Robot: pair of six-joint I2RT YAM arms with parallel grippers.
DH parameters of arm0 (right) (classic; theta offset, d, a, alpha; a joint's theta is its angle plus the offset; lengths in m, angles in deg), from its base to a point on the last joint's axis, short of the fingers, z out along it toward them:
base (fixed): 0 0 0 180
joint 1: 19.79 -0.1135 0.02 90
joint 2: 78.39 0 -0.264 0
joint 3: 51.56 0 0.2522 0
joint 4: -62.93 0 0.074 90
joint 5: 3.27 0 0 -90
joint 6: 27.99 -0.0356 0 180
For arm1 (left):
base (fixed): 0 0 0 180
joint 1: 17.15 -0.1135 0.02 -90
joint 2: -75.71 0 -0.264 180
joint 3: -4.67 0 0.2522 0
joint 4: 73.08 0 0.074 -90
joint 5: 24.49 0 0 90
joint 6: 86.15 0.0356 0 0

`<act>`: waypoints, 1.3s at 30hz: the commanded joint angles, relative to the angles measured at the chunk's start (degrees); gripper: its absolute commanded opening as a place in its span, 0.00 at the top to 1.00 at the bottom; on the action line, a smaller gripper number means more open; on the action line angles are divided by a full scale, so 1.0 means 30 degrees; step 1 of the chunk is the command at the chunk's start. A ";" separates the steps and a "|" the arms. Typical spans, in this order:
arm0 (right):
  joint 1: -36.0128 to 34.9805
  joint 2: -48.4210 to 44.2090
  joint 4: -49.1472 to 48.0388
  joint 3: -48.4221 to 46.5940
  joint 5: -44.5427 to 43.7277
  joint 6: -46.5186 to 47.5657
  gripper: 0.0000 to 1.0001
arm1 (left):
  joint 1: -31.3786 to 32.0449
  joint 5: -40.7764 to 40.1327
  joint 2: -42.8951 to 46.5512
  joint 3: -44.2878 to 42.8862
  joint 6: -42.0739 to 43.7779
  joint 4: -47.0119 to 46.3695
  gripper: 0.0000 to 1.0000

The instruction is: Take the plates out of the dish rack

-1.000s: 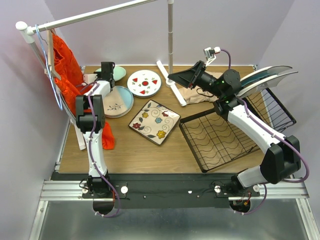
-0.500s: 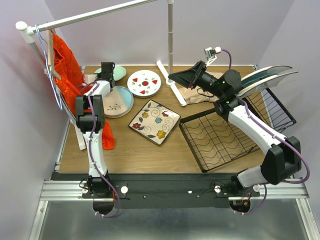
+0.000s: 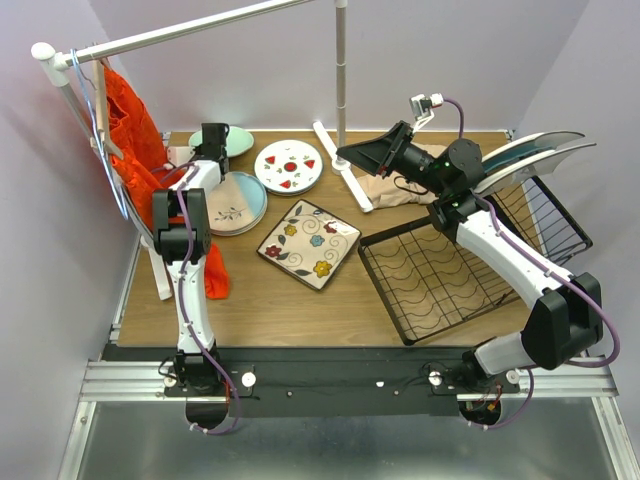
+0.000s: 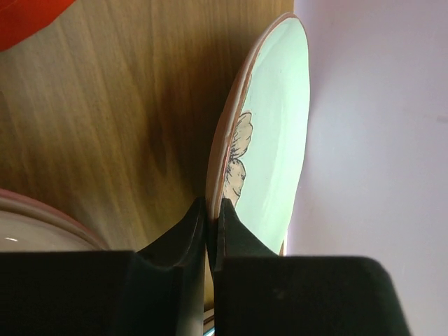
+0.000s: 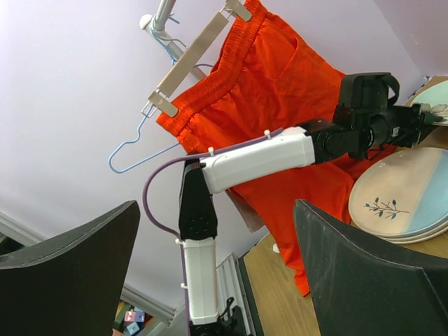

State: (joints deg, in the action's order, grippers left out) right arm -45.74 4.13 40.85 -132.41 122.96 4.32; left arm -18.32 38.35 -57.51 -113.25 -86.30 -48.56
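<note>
Table [image 3: 300, 300]: wooden, sitting between lavender walls.
Left claw [image 4: 212, 206]: clenching the near rim of the pale green plate [image 4: 276, 140], which is sitting at the table's far left corner beside the wall.
Right claw [image 3: 345, 155]: hanging released above the beige cloth [image 3: 385, 190], jaws spread wide, grasping nothing, pointing left.
Dish rack [image 3: 430, 270]: sitting on the table's right side, its flat tray base showing bare wires.
Teal plates [image 3: 530, 150]: standing in the rack's upright section at the far right.
Unloaded plates: red-spotted plate [image 3: 288, 166], floral square plate [image 3: 309, 244] and pink-and-blue stack [image 3: 240, 205] are lying on the table left of the rack.
</note>
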 commanded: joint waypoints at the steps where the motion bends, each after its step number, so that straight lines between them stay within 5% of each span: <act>1: -0.0049 -0.0378 0.0226 0.0069 -0.0533 0.0422 0.02 | -0.0225 -0.0236 -0.0033 -0.0906 -0.0009 -0.1304 0.84; 11: -0.0049 -0.0583 0.0255 0.0215 -0.0650 0.0480 0.02 | -0.0255 0.0233 0.0493 -0.1958 -0.1179 0.1245 0.40; 27: -0.0049 -0.0876 0.0255 0.0244 -0.0562 0.0363 0.02 | -0.0225 0.0762 0.1021 -0.2399 -0.3085 0.5024 0.36; 39: -0.0049 -0.0788 0.0284 0.0156 -0.0504 0.0393 0.02 | -0.0196 0.1375 0.1665 -0.2546 -0.2736 0.4939 0.34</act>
State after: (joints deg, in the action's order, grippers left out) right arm -45.74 3.52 41.03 -132.21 122.15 4.67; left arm -18.50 41.83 -56.73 -119.26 -94.45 -33.43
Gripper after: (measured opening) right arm 0.983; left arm 0.664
